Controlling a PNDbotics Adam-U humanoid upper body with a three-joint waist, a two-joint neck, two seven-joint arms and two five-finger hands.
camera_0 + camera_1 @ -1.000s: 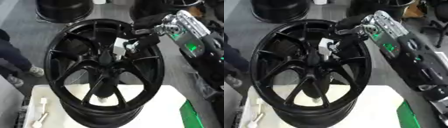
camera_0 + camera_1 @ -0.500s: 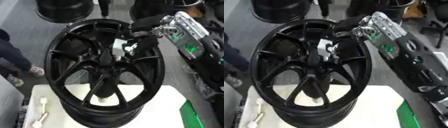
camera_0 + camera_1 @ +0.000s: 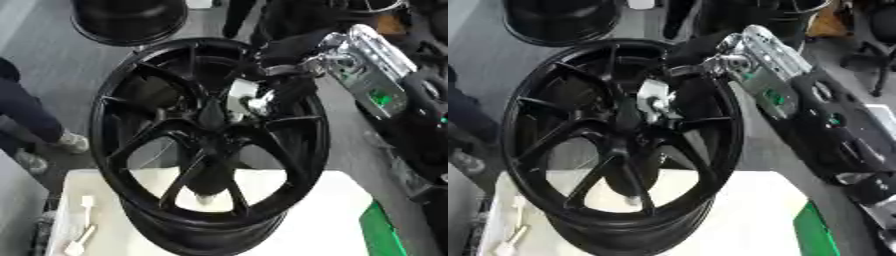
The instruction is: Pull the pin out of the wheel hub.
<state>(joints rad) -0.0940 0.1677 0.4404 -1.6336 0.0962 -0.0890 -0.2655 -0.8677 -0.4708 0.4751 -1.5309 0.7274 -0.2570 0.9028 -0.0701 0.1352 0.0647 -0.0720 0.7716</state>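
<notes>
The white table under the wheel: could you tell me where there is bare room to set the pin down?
The white table is bare right of the wheel, up to the green strip. Its left corner holds small white pieces. The hub is crowded by the right hand.

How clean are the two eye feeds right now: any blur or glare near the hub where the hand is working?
Left eye view: soft all over; the black wheel hub blends with the right hand, so finger edges are hard to trace; the pale piece at the centre reads only as a bright blob. Right eye view: same softness; the silver forearm catches light; the white table looks washed out.
</notes>
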